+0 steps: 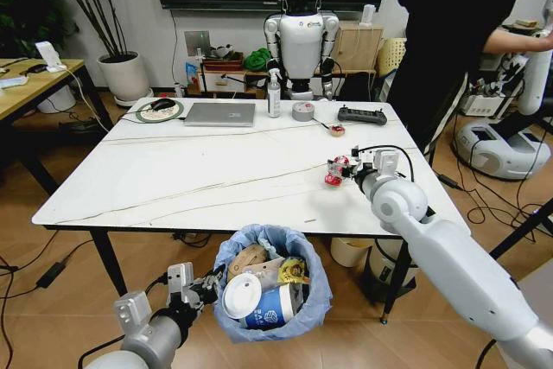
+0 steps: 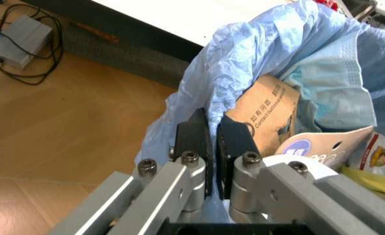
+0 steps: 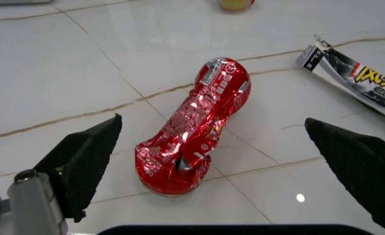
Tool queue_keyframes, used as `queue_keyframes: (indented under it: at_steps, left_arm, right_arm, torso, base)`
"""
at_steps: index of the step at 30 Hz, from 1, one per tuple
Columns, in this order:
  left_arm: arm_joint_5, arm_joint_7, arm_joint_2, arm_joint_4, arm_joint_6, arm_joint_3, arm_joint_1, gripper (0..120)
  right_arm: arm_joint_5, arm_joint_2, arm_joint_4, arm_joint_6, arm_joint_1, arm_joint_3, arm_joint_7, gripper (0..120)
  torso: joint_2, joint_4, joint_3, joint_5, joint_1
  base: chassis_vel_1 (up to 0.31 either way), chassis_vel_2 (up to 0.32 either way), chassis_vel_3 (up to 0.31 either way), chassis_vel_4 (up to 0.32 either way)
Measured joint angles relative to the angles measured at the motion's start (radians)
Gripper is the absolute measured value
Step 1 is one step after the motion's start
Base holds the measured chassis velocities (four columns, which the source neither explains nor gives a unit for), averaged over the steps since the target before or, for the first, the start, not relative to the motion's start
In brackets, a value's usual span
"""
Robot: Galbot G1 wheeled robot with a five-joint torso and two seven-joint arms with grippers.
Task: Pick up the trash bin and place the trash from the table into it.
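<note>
The trash bin (image 1: 272,291), lined with a light-blue bag, hangs below the table's front edge. My left gripper (image 1: 207,284) is shut on its rim (image 2: 209,142). Inside lie a brown cardboard piece (image 2: 268,112), a white-and-blue cup (image 1: 270,307), a white lid (image 1: 241,295) and a yellow wrapper (image 1: 294,270). On the marble table (image 1: 216,170) a crumpled red can (image 3: 192,125) lies at the right side. My right gripper (image 3: 212,161) stands open around it, fingers (image 3: 88,159) wide on either side; the head view shows that gripper (image 1: 344,170) at the red can (image 1: 335,172).
At the table's far edge are a silver laptop (image 1: 220,114), a spray bottle (image 1: 274,94), a grey tape roll (image 1: 302,111) and a black remote (image 1: 361,115). A black-and-white packet (image 3: 356,78) lies beside the red can. A person stands at the far right. Cables run over the floor.
</note>
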Motion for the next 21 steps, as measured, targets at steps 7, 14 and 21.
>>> queue_keyframes:
  at_steps: [7,14,21]
  left_arm:
    - [-0.011,0.0,-0.002,0.014,0.0,0.0,-0.015,0]
    - [-0.016,-0.001,-0.001,0.019,0.0,-0.001,-0.02,0]
    - [-0.02,-0.001,0.0,0.022,0.0,-0.003,-0.022,0]
  right_arm:
    - [-0.004,0.055,-0.086,-0.001,0.021,-0.007,0.009,100]
    - [-0.004,0.093,-0.126,0.005,0.036,-0.015,0.005,100]
    - [-0.01,0.125,-0.164,0.015,0.048,-0.028,-0.013,100]
  torso:
    - [0.0,0.0001,0.0,-0.0003,0.0]
    - [0.0,0.0001,0.0,-0.0002,0.0]
    - [0.0,0.0002,0.0,-0.0002,0.0]
  base:
    - [0.0,0.0,0.0,0.0]
    - [0.0,0.0,0.0,0.0]
    - [0.0,0.0,0.0,0.0]
